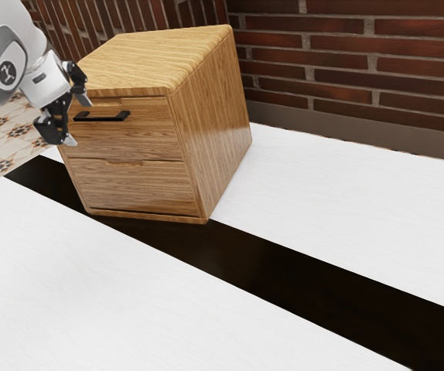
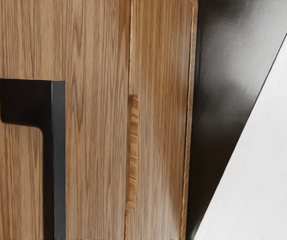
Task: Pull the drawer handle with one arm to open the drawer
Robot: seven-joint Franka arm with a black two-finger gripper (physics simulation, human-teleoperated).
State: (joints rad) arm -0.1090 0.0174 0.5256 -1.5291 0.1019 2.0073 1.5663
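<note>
Okay, my black claw (image 1: 70,118) gapes unclenched at one end of the slim black bar handle (image 1: 103,116) on the upper wooden drawer (image 1: 141,133); clamping this off-centre, I could slip off.

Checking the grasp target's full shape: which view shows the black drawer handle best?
The exterior view: the whole black handle shows across the upper drawer front, end effector beside it. The wrist view shows one end and part of its bar, close up.

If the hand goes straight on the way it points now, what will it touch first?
Probably the top drawer's front, just beside the black handle; depth is unclear, so it might catch the handle first.
</note>
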